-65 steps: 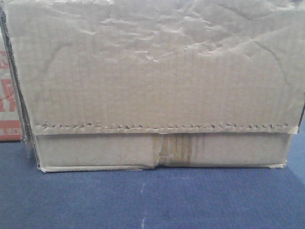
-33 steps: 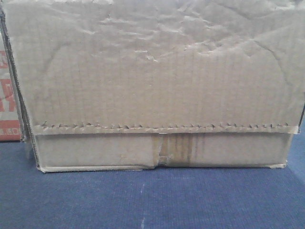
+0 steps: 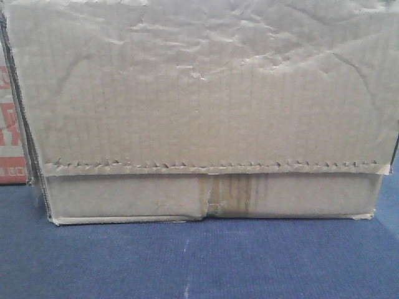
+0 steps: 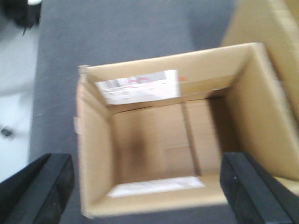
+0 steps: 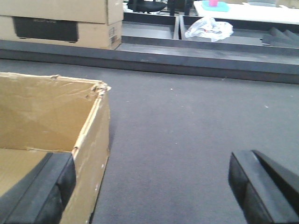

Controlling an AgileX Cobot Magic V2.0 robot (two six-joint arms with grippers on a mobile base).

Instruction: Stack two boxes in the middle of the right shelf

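A brown corrugated carton [image 3: 199, 106] fills the front view. Its face is wrinkled, a jagged flap seam [image 3: 212, 167] runs across it, and a brownish tape strip [image 3: 230, 193] sits low at mid-front. It rests on blue carpet [image 3: 187, 261], with its top and right edge cut off. A red-and-white printed surface [image 3: 11, 137] peeks out at left, too little of it to identify.

The left wrist view is blurred and shows two cartons on grey floor [image 4: 117, 28]. One is an open box [image 4: 154, 140] with two white labels [image 4: 138, 86] inside; a second box [image 4: 275, 28] is cropped at far right. The left end effector [image 4: 147, 196] is released, its black fingers [image 4: 39, 191] spread wide either side of the open box.

The right end effector [image 5: 149, 191] is likewise released, beside a torn-cornered open carton [image 5: 51, 121] at near left. Two further cartons lie stacked far left, the lower one printed.
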